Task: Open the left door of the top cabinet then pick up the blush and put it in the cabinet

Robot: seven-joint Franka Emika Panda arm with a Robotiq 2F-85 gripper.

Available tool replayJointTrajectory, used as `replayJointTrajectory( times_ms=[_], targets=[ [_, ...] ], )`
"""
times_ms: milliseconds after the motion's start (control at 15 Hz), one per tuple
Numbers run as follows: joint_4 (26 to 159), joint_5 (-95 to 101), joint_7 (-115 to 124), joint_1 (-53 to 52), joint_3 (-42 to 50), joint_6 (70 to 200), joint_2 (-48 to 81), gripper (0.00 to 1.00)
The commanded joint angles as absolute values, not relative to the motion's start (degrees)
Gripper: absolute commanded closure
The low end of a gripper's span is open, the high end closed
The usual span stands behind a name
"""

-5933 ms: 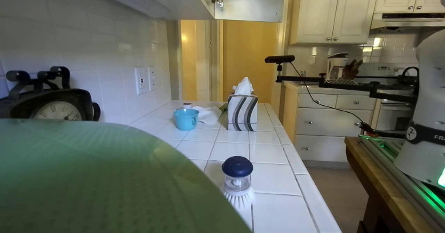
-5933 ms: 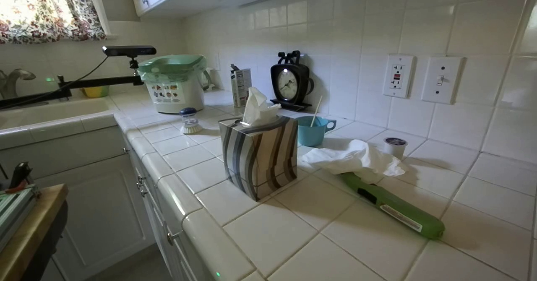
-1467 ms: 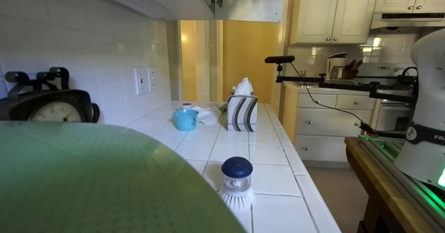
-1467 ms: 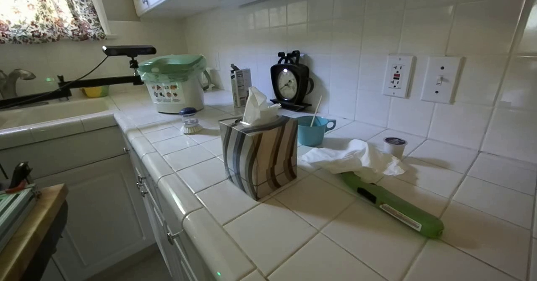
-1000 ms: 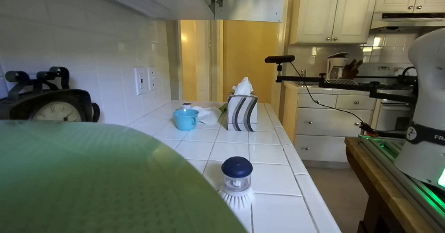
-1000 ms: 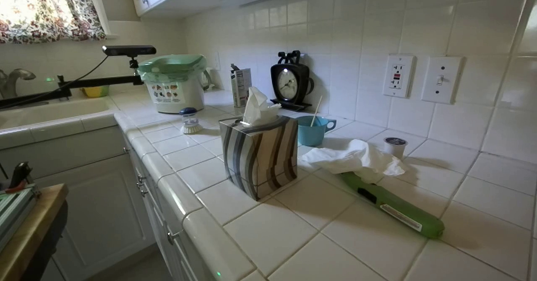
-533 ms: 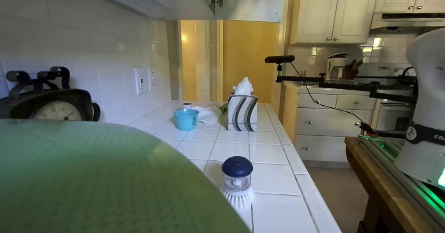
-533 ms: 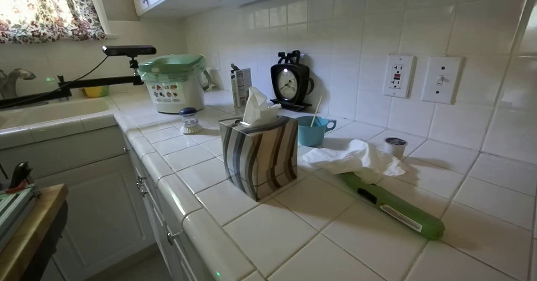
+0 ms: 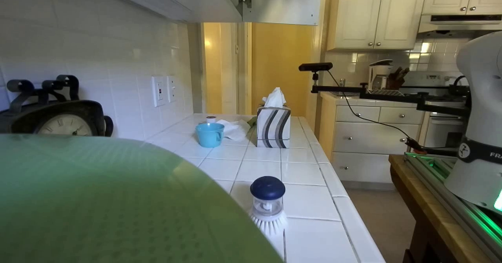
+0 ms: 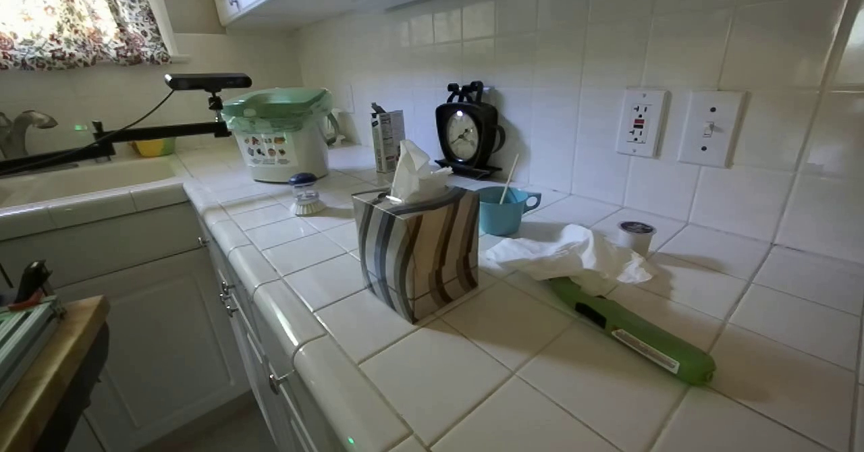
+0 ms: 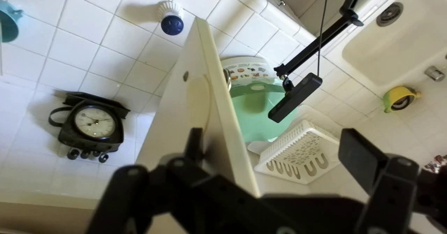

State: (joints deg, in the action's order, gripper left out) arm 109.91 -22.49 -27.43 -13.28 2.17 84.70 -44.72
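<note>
White-tiled, the tabletop (image 9: 310, 200) ends in a rounded front edge (image 10: 337, 374), and the brush (image 9: 268, 204) stands upright a little in from it, with a stretch of open tile between it and the tissue box (image 10: 415, 256). Overhead, in an exterior view, a hinged door (image 9: 281, 2) stands open on the cabinet (image 9: 196, 2). In the wrist view the hand (image 11: 274, 148) has its fingers spread wide with a cream door (image 11: 195, 101) between them; whether either finger touches it I cannot tell. The wider gap shows on the side with the knob (image 11: 227, 78), and past it come the bin (image 11: 251, 101), a white basket (image 11: 297, 150) and a camera (image 11: 295, 97) on a black bar (image 11: 310, 45). Left of that door in the same view sit the brush, the clock (image 11: 94, 122) by the wall (image 10: 553, 54) and the light blue mug (image 9: 208, 137).
</note>
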Motion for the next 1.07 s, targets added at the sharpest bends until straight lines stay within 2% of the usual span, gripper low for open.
replayJointTrajectory(
  times_ms=[0,600,1000],
  targets=[
    [107.7,-26.3,-26.5,-15.2,2.2,83.5,-42.5,0.00],
    [105.5,-28.2,-20.1,-15.1,-1.8,81.9,-41.6,0.00],
    [103.3,-27.7,-17.5,-15.2,-3.8,73.3,-43.2,0.00]
  ],
)
